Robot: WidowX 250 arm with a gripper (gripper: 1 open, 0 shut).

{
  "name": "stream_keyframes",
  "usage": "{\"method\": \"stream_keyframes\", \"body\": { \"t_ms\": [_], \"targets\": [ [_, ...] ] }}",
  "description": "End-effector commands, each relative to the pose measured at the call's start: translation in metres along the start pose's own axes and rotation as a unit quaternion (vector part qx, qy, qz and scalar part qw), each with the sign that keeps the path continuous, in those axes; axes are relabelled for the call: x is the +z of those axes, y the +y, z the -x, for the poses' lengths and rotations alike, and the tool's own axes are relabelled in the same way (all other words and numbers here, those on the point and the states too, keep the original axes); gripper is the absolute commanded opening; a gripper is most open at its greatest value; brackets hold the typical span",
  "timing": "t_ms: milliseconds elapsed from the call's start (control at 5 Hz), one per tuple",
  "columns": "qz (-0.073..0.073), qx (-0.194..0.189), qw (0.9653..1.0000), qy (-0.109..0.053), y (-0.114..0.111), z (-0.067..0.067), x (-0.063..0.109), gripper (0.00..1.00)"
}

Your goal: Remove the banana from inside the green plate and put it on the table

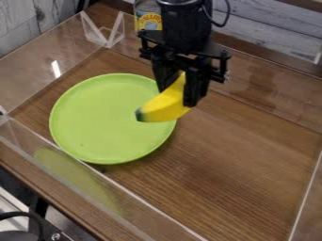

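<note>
- Camera view: the banana (164, 105) hangs tilted, lifted over the green plate's (88, 122) right rim.
- It looks light, stiff and smooth; a mid-body hold suits it.
- The gripper (185, 83) is clamped on its upper end.
- Bare table (239, 160) lies right.

We see no words or numbers clear enough to read. Yellow label (149, 20) on can behind arm too blurry.

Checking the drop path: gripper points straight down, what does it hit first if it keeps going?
Probably the right rim of the green plate, or the table just beside it; depth is unclear. The gripper is shut on the banana.
</note>
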State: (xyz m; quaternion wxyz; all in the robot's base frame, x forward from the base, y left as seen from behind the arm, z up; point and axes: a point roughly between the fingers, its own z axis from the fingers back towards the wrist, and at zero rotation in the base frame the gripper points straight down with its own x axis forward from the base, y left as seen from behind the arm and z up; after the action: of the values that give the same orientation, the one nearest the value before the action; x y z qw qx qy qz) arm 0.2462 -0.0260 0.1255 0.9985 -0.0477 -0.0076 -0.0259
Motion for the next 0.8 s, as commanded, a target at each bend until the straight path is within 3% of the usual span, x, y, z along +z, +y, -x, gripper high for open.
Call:
{"method": "stream_keyframes", "body": {
  "t_ms": [0, 200, 600],
  "targets": [
    [-0.006, -0.004, 0.9998, -0.020, -0.002, -0.002, 0.008, 0.00],
    [-0.009, -0.004, 0.9998, -0.020, -0.001, -0.002, 0.006, 0.00],
    [-0.002, -0.012, 0.9999, -0.012, -0.021, 0.016, 0.006, 0.00]
  ]
}}
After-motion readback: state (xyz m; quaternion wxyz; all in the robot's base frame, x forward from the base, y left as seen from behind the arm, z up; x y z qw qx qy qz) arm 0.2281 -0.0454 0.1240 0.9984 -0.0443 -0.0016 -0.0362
